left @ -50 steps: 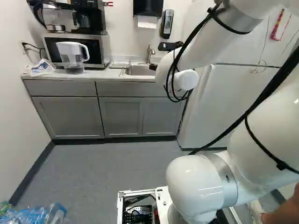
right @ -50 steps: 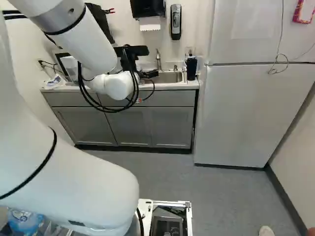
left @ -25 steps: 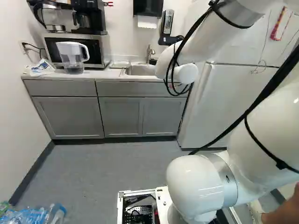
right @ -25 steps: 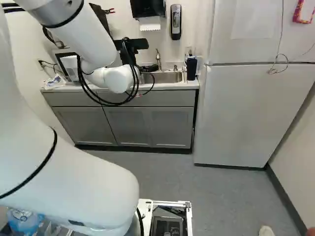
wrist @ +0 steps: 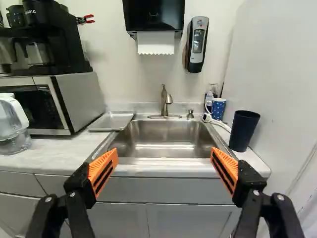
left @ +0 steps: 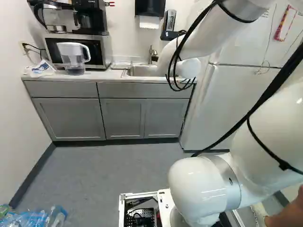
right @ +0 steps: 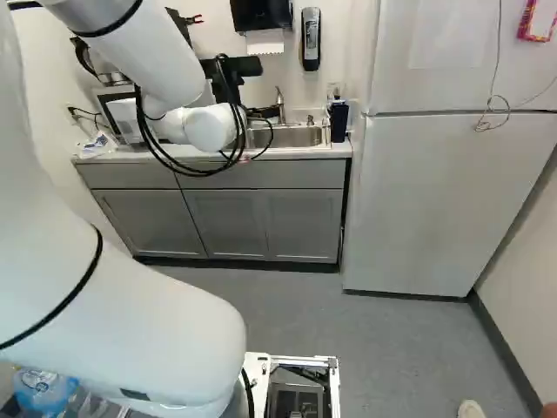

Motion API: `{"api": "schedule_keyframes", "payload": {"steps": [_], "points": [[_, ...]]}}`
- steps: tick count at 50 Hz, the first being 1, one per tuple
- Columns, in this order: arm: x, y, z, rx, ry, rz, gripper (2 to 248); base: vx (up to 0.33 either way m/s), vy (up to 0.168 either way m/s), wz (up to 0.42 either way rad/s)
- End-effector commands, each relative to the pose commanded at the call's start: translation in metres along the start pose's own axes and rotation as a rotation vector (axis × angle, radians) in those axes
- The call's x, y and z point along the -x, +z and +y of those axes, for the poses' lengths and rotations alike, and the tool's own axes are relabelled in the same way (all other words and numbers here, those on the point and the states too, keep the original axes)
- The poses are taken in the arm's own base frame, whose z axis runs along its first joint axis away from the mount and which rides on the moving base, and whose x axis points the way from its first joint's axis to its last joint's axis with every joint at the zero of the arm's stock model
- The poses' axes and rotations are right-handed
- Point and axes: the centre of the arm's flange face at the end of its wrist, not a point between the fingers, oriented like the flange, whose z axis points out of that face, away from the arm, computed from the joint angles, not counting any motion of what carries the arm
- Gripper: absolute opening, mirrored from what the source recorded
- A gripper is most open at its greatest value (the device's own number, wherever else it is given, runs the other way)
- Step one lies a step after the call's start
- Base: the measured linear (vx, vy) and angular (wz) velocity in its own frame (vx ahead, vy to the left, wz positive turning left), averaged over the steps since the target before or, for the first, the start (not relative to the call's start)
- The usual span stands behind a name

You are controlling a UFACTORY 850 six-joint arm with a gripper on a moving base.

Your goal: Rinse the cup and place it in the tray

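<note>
So the dark navy, tall tapered cup (wrist: 245, 130) is standing upright on the light marbled counter (wrist: 52, 152), just beside the stainless steel sink (wrist: 166, 136), on the side towards the big white fridge (right: 448, 200). Close behind it, at the back corner of the counter, there's a smaller blue cup with white dots (wrist: 218, 108), with a clear bottle with a white top (wrist: 209, 98) right by it.

The black two-finger gripper with orange pads (right: 264, 112) is partly hidden by the white arm (right: 161, 65) in the right base view, but the wrist view makes it obvious: the claw (wrist: 164, 152) is spread really wide, nothing between the pads, with the basin straight ahead. The navy cup sits ahead of one finger and off to its outer side, not touching it.

Behind the basin is a brushed metal faucet (wrist: 166, 101). On the opposite side of the sink from the cups you've got a shallow silver metal tray (wrist: 113, 121), lying flat near the silver and black microwave (wrist: 81, 104). A black coffee maker (wrist: 54, 42) sits on top of that, and a clear pitcher with a white lid and handle (left: 73, 57) stands in front of the microwave.

Up on the wall: a black paper towel dispenser (wrist: 153, 16) with a white sheet hanging out, and a silver and black soap dispenser (wrist: 197, 44) next to it
</note>
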Motion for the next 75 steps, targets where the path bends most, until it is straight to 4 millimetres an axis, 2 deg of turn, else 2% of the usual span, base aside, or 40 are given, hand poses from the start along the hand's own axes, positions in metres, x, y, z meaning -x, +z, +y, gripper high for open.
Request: {"api": "schedule_keyframes", "payload": {"steps": [75], "points": [[-0.071,0.024,0.000,0.000,0.000,0.004,247,0.000,0.000,0.000]]}}
